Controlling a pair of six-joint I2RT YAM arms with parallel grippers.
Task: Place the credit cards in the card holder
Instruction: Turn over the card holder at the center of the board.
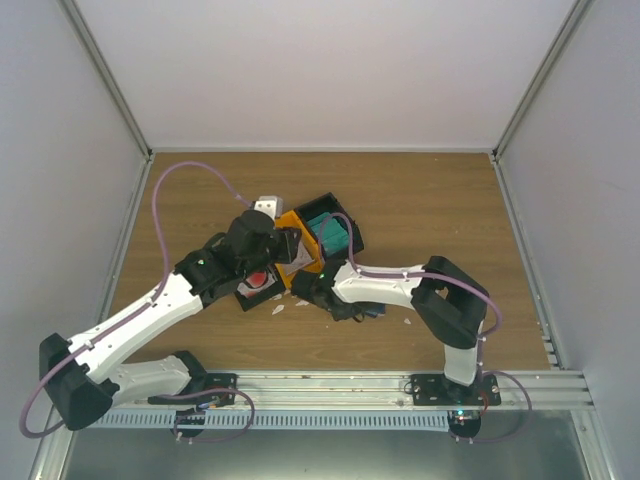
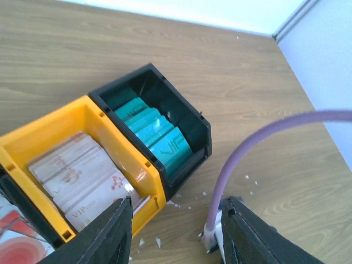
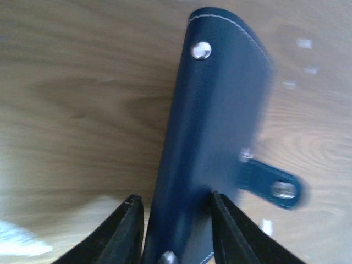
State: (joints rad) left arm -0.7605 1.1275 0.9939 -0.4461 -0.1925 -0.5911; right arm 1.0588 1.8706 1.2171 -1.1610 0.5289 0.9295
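The navy card holder [image 3: 220,110] stands on edge on the wooden table between the fingers of my right gripper [image 3: 173,201]. Its snap tab [image 3: 272,184] sticks out to the right. The right finger touches its side; a narrow gap shows at the left finger [image 3: 124,231]. Pale pinkish-beige credit cards [image 2: 82,173] fill an orange bin [image 2: 124,151], and teal cards [image 2: 157,135] fill the black bin [image 2: 193,124] beside it. White cards with a red blotch [image 2: 19,247] show at the lower left corner. My left gripper [image 2: 177,201] hangs open above the orange bin, holding nothing.
A purple cable [image 2: 242,159] of the right arm crosses between the left fingers. Tiny white scraps [image 2: 173,204] lie on the wood near the bins. In the top view both arms [image 1: 380,285] meet mid-table at the bins [image 1: 320,235]. Grey walls close in the table.
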